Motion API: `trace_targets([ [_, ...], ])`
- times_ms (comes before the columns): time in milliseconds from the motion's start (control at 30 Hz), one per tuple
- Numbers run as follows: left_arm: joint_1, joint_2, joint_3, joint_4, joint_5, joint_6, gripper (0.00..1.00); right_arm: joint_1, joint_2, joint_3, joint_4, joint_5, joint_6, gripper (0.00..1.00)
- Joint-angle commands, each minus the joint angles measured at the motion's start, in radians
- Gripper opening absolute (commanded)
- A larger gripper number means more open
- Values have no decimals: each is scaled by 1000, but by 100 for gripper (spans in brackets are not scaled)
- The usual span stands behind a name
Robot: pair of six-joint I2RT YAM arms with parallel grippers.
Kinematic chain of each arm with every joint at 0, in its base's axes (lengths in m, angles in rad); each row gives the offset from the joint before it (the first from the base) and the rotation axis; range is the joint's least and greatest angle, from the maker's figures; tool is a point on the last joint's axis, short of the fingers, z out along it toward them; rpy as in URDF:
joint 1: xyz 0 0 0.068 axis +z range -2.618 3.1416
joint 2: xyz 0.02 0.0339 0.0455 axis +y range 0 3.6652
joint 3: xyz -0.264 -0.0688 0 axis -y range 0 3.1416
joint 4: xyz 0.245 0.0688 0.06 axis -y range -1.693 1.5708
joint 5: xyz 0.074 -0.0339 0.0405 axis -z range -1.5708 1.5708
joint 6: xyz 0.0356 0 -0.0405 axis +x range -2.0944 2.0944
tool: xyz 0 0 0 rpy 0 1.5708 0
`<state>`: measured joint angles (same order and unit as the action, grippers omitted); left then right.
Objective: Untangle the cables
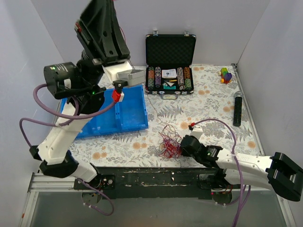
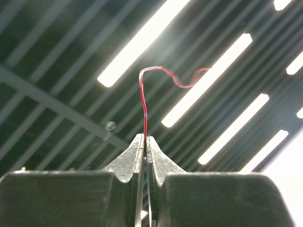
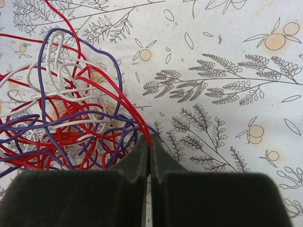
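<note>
Finding 1: the left gripper (image 2: 144, 142) is held high above the table (image 1: 208, 101). Its jaws are closed, pinching a red cable (image 2: 144, 109) with a short curled end above the tips.

Finding 2: the right gripper (image 3: 149, 144) has its jaws closed on a red strand (image 3: 135, 113) at the edge of the tangle (image 3: 66, 118). The tangle lies near the middle of the table's near edge. Whether a navy strand (image 3: 118, 71) is also caught cannot be told.

Risks:
- Pulling against the pinned heap may tighten knots.
- The thin cable may slip from the left pinch.
- A weak right hold would let the whole tangle drag.

Two arms (image 1: 59, 139) (image 1: 246, 163), one cable tangle (image 1: 168, 142), one bin (image 1: 138, 124), one case (image 1: 170, 49).
</note>
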<state>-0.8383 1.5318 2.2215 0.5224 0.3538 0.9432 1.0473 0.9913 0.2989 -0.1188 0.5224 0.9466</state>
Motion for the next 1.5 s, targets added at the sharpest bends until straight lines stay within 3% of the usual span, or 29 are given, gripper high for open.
trace_targets([
  [0, 8, -163, -309, 28, -97, -44, 1, 0, -9, 12, -140, 4, -14, 8],
  [200, 8, -361, -664, -167, -222, -475, 0, 2, -118, 92, -130, 22, -133, 40],
  [367, 7, -438, -853, -197, -191, -596, 0, 0, -200, 190, -148, 73, -244, 50],
  [600, 7, -418, -801, -180, -207, -578, 0, 0, -243, 215, -20, 27, -377, 52],
  [800, 7, -426, -786, -190, -185, -535, 0, -1, -122, 287, 102, 11, -456, 52],
  [933, 7, -455, -835, -194, -234, -485, 0, -1, -60, 322, 110, -2, -465, 51],
  [1167, 11, -430, -867, -61, -424, -271, 0, -1, -103, 253, 110, -4, -442, 51],
  [1467, 51, -392, -859, -38, -454, -199, 0, -1, -117, 192, 139, -9, -399, 50],
])
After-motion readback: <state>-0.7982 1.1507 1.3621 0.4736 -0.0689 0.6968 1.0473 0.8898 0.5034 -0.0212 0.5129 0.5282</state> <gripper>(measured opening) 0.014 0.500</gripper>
